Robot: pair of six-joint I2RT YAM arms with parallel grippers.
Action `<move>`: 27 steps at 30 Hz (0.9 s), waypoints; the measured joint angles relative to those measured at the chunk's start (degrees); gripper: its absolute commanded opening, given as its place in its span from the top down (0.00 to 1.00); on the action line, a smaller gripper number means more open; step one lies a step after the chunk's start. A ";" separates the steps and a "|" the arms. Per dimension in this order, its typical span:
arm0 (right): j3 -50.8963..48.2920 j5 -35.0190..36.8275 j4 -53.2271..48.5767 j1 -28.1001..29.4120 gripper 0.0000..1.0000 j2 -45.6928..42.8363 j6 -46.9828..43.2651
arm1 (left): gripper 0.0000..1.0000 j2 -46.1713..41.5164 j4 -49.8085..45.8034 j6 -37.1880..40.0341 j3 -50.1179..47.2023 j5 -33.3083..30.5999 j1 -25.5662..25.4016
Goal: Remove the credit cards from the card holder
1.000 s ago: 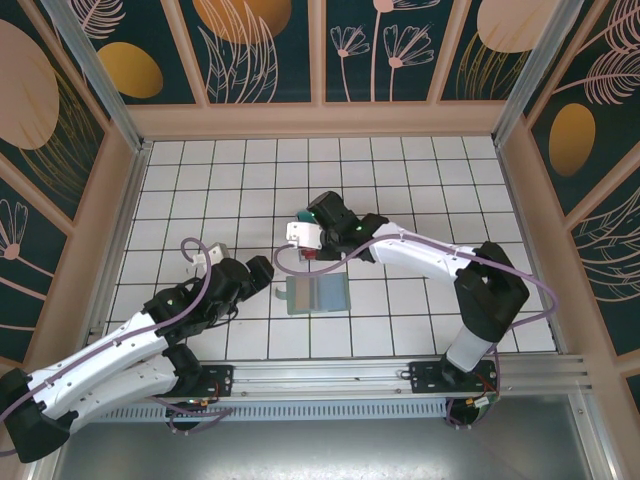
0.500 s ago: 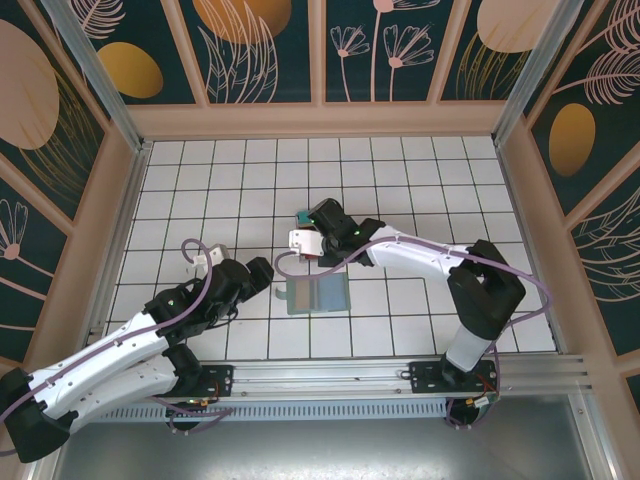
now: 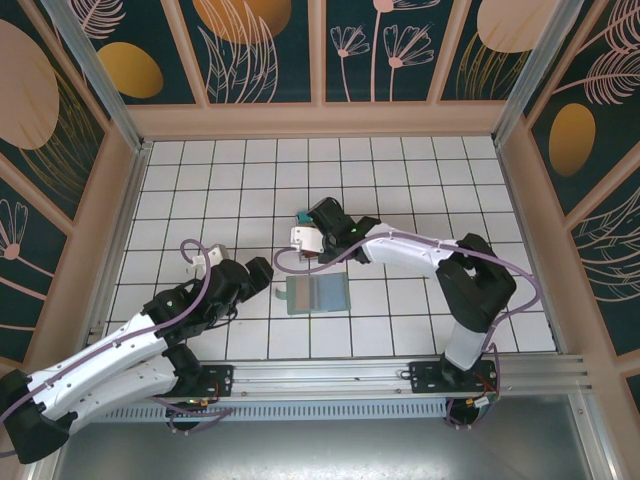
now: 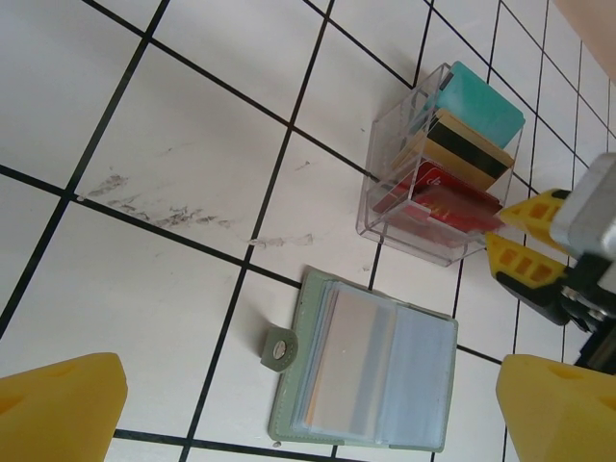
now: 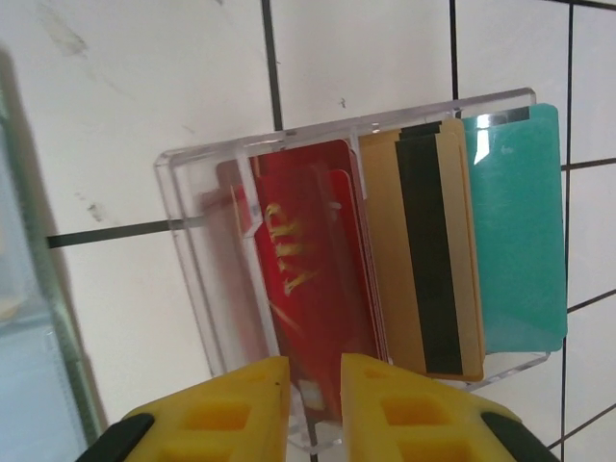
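The card holder (image 4: 414, 385) lies open and flat on the tiles, grey-green with clear sleeves; a tan card (image 4: 351, 361) shows through its left sleeve. In the top view it (image 3: 318, 295) sits between the arms. My right gripper (image 5: 315, 371) hangs over a clear tray (image 5: 192, 260), its jaws a narrow gap apart, with the near end of a blurred red credit card (image 5: 313, 279) standing in that gap and in the tray. My left gripper (image 4: 308, 414) stands wide open to the left of the card holder, holding nothing.
The clear tray (image 4: 385, 207) also holds a tan card with a black stripe (image 5: 428, 260) and a teal card (image 5: 515, 221). It stands one tile beyond the card holder. Wooden walls (image 3: 320, 120) ring the tiled floor.
My right gripper's jaws have parted slightly around the red card at the tray, and the gripper shifted a little. The left arm and the card holder have not moved.
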 measured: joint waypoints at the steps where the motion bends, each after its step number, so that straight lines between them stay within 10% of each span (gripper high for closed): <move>1: 0.15 0.50 0.31 -0.04 0.76 0.46 0.22 | 0.01 0.00 0.00 0.00 -0.04 0.00 0.00; 14: 2.40 4.00 3.82 -2.51 0.75 1.07 10.95 | 0.04 -0.22 0.13 0.33 -0.26 0.52 0.00; 27: -9.22 -4.28 5.22 -4.33 0.69 -19.80 53.05 | 0.29 7.02 13.49 4.76 -1.64 9.62 0.00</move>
